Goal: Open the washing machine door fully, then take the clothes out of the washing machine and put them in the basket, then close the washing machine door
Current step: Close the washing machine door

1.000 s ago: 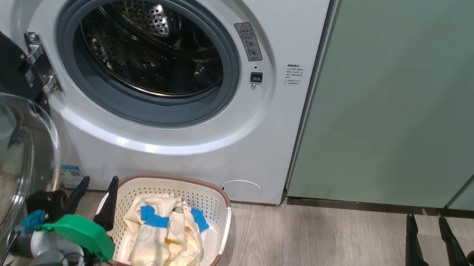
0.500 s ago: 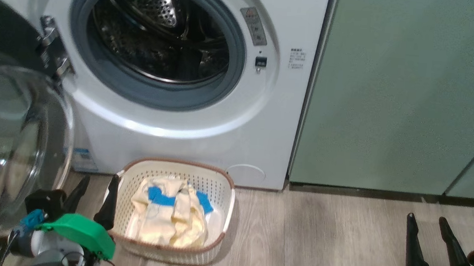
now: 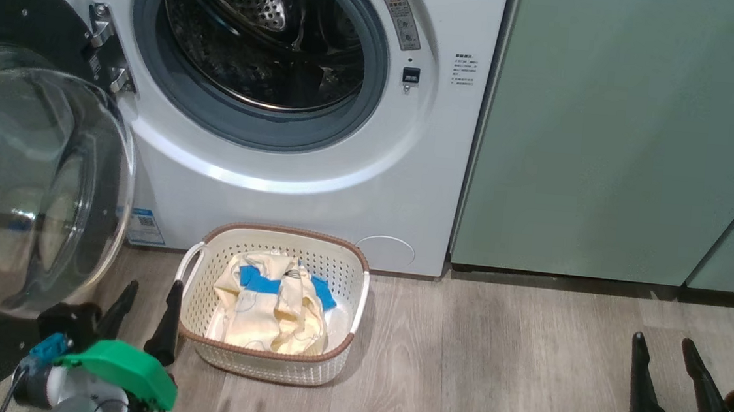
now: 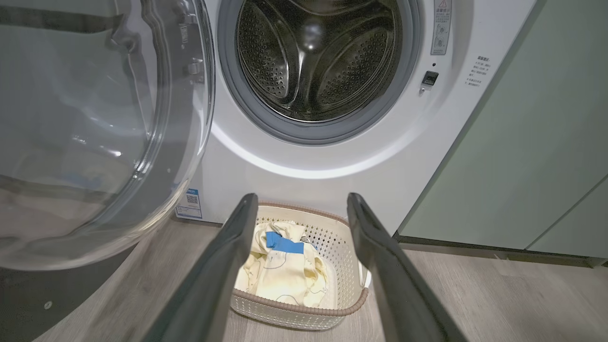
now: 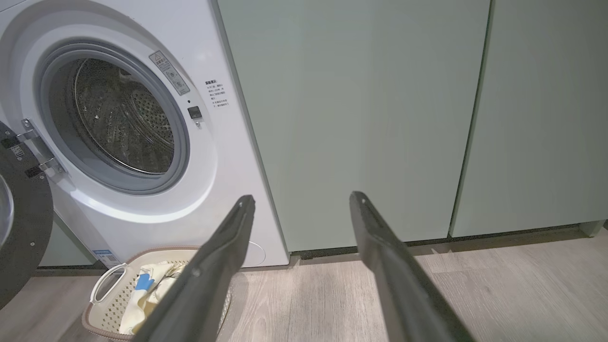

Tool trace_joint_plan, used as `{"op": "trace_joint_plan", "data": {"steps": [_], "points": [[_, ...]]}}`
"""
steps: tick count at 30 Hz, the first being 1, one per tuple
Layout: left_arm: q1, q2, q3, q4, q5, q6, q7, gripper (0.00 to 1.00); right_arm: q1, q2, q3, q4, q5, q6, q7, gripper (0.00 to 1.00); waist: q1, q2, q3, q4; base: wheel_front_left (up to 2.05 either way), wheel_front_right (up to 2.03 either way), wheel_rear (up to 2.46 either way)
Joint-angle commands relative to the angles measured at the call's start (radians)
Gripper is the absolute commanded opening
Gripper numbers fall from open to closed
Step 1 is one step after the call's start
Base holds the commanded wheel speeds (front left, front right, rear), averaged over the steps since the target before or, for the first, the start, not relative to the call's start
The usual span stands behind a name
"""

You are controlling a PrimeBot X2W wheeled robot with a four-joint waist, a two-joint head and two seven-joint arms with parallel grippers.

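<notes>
The white washing machine [image 3: 316, 189] stands with its door [image 3: 21, 185] swung wide open to the left; the drum mouth [image 3: 262, 40] looks bare metal inside. On the floor in front sits the cream basket [image 3: 342, 276] holding the pale yellow clothes [image 3: 273, 310] with blue patches. My left gripper [image 3: 152, 289] hangs open just left of the basket, nothing between its fingers. Far to the right, over bare floor, my right gripper [image 3: 663, 339] is open too. The left wrist view looks over the basket [image 4: 342, 237] and clothes [image 4: 280, 270] towards the drum.
Pale green cabinets [image 3: 628, 135] fill the wall right of the machine. The open door's glass bowl bulges out close to my left arm. Grey wood-look floor [image 3: 498, 373] stretches between the basket and my right gripper.
The whole head view has shifted: machine, basket and door sit further right and lower or higher in the picture, so the camera moved. Both grippers stay open and in the same spots.
</notes>
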Motion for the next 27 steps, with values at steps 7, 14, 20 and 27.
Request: {"op": "trace_joint_plan", "data": {"steps": [7, 14, 20, 27], "points": [[-0.047, 0.018, 0.044, -0.041, 0.006, -0.001, -0.011, 1.00, -0.028, -0.021, 0.017, -0.031, 0.000, 0.000, -0.010, 1.00, 0.0000, 0.0000, -0.002, 0.019, 0.00, 0.00, 0.00], [-0.056, 0.006, 0.059, -0.029, 0.021, -0.001, -0.011, 1.00, -0.025, -0.015, 0.015, -0.032, 0.001, 0.000, -0.010, 1.00, 0.0000, 0.0000, -0.002, 0.088, 0.00, 0.00, 0.00], [-0.061, 0.003, 0.068, -0.027, 0.033, -0.001, -0.011, 1.00, -0.028, -0.010, 0.018, -0.033, 0.003, 0.000, -0.010, 1.00, 0.0000, 0.0000, 0.000, 0.171, 0.00, 0.00, 0.00], [-0.067, -0.009, 0.084, -0.035, 0.049, 0.000, -0.011, 1.00, -0.033, -0.004, 0.017, -0.034, 0.004, 0.000, -0.010, 1.00, 0.0000, 0.0000, 0.006, 0.292, 0.00, 0.00, 0.00]]}}
